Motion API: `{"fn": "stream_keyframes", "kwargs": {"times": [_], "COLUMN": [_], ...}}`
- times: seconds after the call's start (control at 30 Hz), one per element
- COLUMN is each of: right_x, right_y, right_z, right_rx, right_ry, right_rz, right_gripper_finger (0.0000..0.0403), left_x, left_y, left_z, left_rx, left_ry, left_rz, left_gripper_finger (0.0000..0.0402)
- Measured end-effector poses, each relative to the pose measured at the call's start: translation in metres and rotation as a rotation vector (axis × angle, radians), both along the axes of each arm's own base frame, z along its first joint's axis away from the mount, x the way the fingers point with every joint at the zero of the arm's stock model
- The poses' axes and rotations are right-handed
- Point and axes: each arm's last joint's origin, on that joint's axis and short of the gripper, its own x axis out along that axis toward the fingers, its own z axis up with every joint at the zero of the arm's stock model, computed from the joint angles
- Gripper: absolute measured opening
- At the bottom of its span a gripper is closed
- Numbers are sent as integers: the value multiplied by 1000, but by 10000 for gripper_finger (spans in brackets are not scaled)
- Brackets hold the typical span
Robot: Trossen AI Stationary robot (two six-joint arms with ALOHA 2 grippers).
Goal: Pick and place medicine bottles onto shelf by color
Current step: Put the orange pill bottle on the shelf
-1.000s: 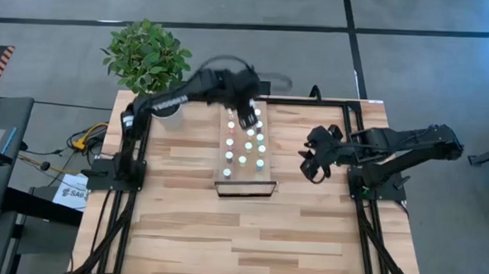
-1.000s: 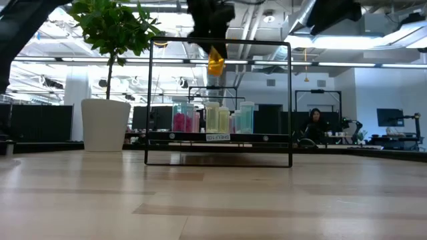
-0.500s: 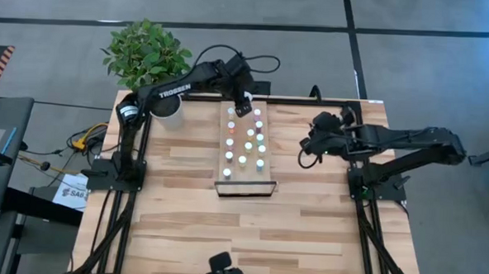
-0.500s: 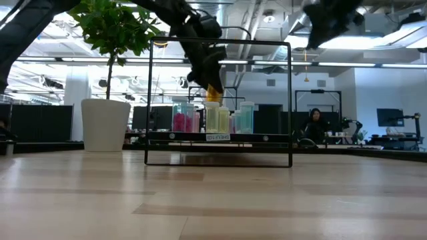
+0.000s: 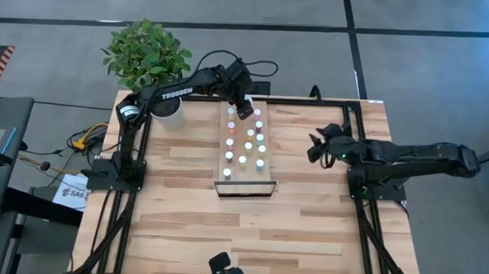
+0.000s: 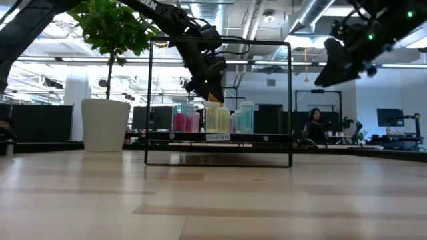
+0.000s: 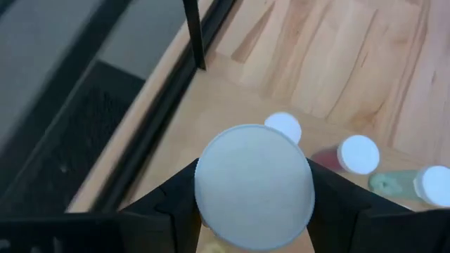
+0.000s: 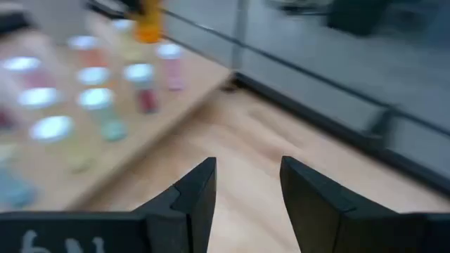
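The shelf (image 5: 246,185) is a light plank in a dark frame (image 6: 152,100) at the table's far middle. Several white-capped medicine bottles (image 5: 244,145) stand on it, pink, yellow-green and teal (image 6: 210,119). My left gripper (image 5: 244,112) hangs over the shelf's far end, shut on an orange bottle (image 6: 214,100) with a white cap (image 7: 253,186). My right gripper (image 5: 313,148) is open to the right of the shelf, above the table, with nothing between its fingers (image 8: 200,190). My left gripper pinches the orange bottle between its two fingers (image 7: 176,204), one on each side just under the cap. The cap hides the exact place of contact. The fingers slant down from the far left. The bottle stays upright, just above the caps of the standing bottles.
A white pot (image 6: 105,125) with a green plant (image 5: 146,54) stands at the table's far left corner, close to the left arm. Bare wood lies on the table's near half (image 5: 248,236) and on both sides of the shelf.
My left gripper has come down with the orange bottle from above the shelf's frame to just over the far row of bottles, still shut on it. My right gripper has sunk lower to the right of the shelf and tipped more level, its fingers unchanged.
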Motion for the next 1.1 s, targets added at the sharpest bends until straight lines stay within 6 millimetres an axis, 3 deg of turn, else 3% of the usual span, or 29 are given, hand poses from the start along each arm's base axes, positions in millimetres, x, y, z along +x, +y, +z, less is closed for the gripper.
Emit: {"fn": "stream_keyframes", "kwargs": {"times": [0.23,0.67,1.0,1.1], "right_x": [-10,-26,-41,-44], "right_y": [-13,-33,-43,-46], "right_z": [-36,-90,-112,-114], "right_rx": [88,181,225,227], "right_ry": [-215,-357,-345,-334], "right_rz": [215,344,275,235], "right_gripper_finger": [179,179,179,179], "left_x": [1,2,5,6], "left_y": [0,2,-8,-11], "left_z": [0,2,-2,-12], "left_rx": [-5,-3,-4,-15], "left_ry": [-15,-37,8,4], "left_rz": [79,189,216,237], "left_gripper_finger": [178,178,178,178]}}
